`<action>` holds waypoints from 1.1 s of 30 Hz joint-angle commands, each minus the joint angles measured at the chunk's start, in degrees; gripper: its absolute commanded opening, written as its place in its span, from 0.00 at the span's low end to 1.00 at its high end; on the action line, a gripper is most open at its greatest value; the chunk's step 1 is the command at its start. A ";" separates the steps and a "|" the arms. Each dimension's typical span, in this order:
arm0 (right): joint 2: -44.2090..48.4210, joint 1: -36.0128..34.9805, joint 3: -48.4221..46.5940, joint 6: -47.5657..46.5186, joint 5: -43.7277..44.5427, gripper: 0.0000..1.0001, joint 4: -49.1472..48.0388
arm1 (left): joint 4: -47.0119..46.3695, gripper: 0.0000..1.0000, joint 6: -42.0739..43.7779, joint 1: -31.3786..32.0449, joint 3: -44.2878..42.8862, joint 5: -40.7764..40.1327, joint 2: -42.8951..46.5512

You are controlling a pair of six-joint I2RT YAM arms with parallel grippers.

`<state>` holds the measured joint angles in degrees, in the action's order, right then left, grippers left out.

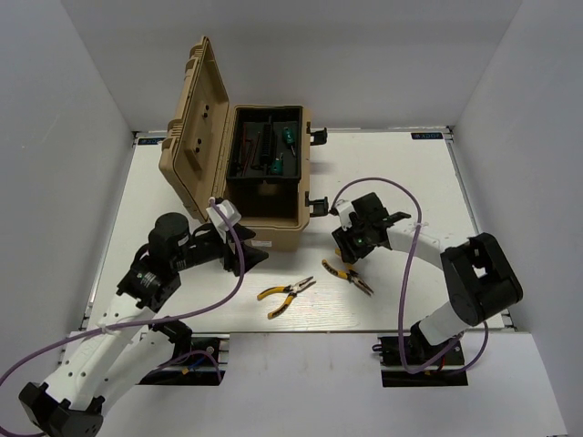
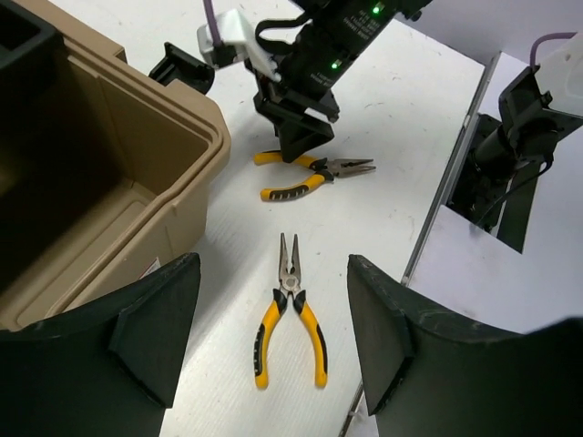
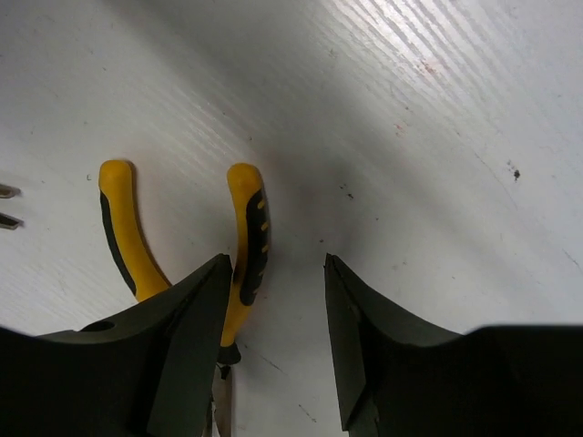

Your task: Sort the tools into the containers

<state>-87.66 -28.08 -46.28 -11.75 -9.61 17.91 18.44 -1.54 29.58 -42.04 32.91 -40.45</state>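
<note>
Legible txt: none, any view.
Surface, far edge: two small blue marks, poss. lettering, too small to read.
Toolbox, front wall: pale sticker, print unreadable from top cam.
Left wrist cam: pale patch on toolbox wall at steep angle, blurred, illegible.
Brands/nos.: none made out.

White table, pale grey walls
</note>
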 commanded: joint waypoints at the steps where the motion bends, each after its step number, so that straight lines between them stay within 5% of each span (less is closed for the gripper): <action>1: -0.93 -1.89 -1.09 0.67 4.24 0.52 -1.83 | -2.44 0.76 0.75 0.39 1.78 1.03 2.57; 9: -0.15 -3.56 3.12 1.20 8.01 0.39 -3.32 | -2.44 0.76 0.75 0.39 1.79 -0.20 2.57; 16: 0.82 -3.65 4.36 1.73 7.15 0.00 -0.95 | -2.44 0.76 0.75 0.39 1.79 -0.74 2.57; 26: 13.55 -2.69 -6.44 -12.39 -9.52 0.00 20.38 | -1.91 0.76 0.13 0.39 1.79 -0.74 0.90; 29: 16.72 -2.69 -14.00 -17.95 -11.13 0.00 29.08 | -1.91 0.76 0.13 0.39 1.79 -0.74 0.37; 33: 18.49 -2.60 -21.63 -19.28 -9.64 0.00 29.20 | -1.91 0.76 0.13 0.39 1.79 -0.74 0.37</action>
<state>-70.48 -31.09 -62.26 -27.07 -17.02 42.24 17.08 -1.50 29.76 -40.60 32.14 -40.32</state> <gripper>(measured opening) 0.149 0.755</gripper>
